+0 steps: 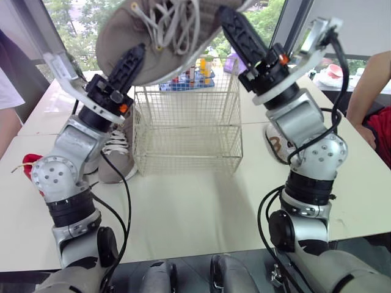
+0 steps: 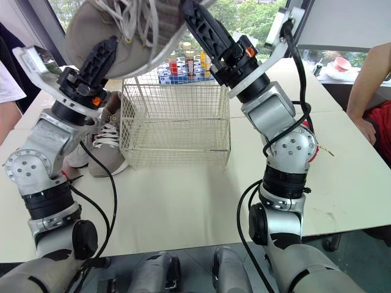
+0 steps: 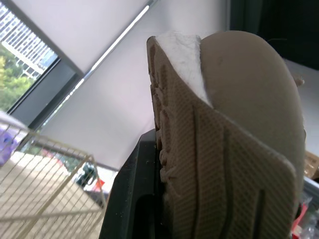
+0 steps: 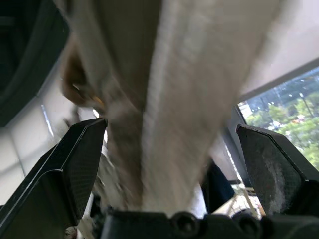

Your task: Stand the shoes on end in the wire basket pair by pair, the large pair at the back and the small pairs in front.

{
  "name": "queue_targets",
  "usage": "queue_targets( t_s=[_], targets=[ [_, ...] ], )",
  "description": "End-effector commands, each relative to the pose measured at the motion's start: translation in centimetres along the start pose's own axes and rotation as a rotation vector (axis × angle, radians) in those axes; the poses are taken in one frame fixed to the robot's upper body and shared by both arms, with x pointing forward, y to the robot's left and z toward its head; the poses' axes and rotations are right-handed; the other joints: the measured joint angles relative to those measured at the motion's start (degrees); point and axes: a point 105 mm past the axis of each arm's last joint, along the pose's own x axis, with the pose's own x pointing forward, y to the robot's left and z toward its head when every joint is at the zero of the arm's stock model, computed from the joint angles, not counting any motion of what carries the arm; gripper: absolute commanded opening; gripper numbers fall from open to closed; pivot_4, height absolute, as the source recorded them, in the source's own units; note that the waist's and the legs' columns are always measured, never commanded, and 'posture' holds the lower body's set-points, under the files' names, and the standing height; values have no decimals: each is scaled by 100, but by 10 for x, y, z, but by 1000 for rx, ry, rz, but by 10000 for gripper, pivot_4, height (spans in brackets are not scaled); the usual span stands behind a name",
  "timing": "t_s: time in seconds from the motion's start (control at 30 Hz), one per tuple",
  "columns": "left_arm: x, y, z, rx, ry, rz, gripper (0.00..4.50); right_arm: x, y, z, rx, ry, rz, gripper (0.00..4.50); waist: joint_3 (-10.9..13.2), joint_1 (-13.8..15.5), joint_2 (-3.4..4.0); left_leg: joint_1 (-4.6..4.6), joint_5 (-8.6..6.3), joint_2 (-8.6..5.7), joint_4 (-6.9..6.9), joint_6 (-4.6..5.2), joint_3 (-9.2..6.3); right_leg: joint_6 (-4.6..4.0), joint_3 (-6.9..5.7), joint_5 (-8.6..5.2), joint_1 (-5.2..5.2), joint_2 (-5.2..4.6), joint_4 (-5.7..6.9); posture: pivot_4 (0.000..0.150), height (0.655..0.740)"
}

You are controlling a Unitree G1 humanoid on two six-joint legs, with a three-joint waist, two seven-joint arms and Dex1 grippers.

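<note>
The large taupe lace-up sneaker [image 1: 153, 36] hangs high over the cream wire basket [image 1: 186, 131] on the white table [image 1: 195, 207]. The left claw [image 1: 135, 56] is clenched on its toe, and the right claw [image 1: 227, 18] is spread loosely around it, probably steadying it for upending.

No text can be read. Labels on the bottles [image 1: 203, 67] in the far crate [image 1: 174, 86] are too small to be made out. A brown mark on the white shoe [image 1: 273, 137] at right is partly hidden.
</note>
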Motion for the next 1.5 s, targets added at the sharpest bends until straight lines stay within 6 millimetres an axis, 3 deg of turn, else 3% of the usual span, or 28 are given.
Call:
queue_targets(
  t_s=[0.03, 0.2, 0.3, 0.43, 0.5, 0.6, 0.77, 0.87, 0.93, 1.13, 1.3, 1.5],
  targets=[
    [2, -11, 7, 38, -17, -44, 5368, 10, 22, 14, -4, -53, 104, 44746, 0, 2, 0, -1, 0, 0, 0, 0, 0, 0, 0, 0, 0, 0, 0, 1500, 7400],
    [2, -9, 5, 32, -19, -39, 5368, 12, 21, 16, 8, -67, 110, 44746, 0, 2, 0, 0, -1, 0, 0, 1, 0, 0, 0, 0, 0, 0, -1, 1500, 7400],
    [2, -7, 2, 31, -14, -35, 5368, 12, 20, 13, 16, -71, 107, 37716, 0, 1, 0, -1, -1, 0, 0, 2, 0, 0, 0, 0, 0, 0, -2, 1500, 7400],
    [2, -7, -1, 38, -3, -28, 5368, 12, 21, 11, 16, -65, 118, 20058, 0, -1, 0, -1, -1, 0, 0, 2, 0, 0, 0, 0, 0, 0, -2, 1500, 7400],
    [1, -6, -2, 48, 7, -20, 5368, 12, 21, 11, 13, -60, 121, 15975, 0, -1, 0, -1, -1, 0, 0, 2, 0, 0, 0, 0, -1, 0, -2, 1500, 7400],
    [1, 3, -2, 86, 15, 46, 5368, 12, 21, 12, 11, -59, 118, 15397, 0, -1, 0, -1, -1, 1, -1, 2, 0, 0, 0, 0, -1, 0, -2, 1500, 7400],
    [2, 6, -9, 169, 74, 96, 29208, 19, 21, 27, -36, -87, 132, 15397, 1, -2, 1, -1, -2, 0, -1, 3, 0, 0, 0, 0, 0, 0, -3, 1500, 7400],
    [-1, 9, -20, 333, 177, 171, 42977, 31, 17, 63, -133, -137, 158, 15397, 2, -7, 2, -6, -2, 0, -1, 3, 2, 0, 0, 0, -9, 1, -3, 1500, 7400],
    [-3, 7, -23, 402, 209, 190, 42977, 35, 16, 86, -205, -155, 173, 15397, 2, -4, 3, -9, -2, 0, -4, 4, 3, 0, 0, 0, -13, 1, -5, 1500, 7400],
    [-19, -17, -39, 411, 281, 168, 42977, 37, -4, 118, -491, -20, 202, 15397, 2, -6, 2, -13, -12, 1, -10, 20, 9, 3, 3, -2, -13, -2, -21, 1500, 7400],
    [-41, -16, -35, 485, 306, 278, 42977, 32, -38, 105, -731, 238, 204, 15397, 3, -47, 4, -3, -17, 2, -10, 27, 21, 2, 13, -3, -9, 0, -24, 1500, 7400],
    [-60, -2, -38, 513, 299, 384, 42977, 32, -59, 93, -808, 331, 192, 15397, 8, -8, 11, -8, -9, 4, -11, 14, 24, 0, 14, -3, -27, 5, -8, 1500, 7400]
  ],
)
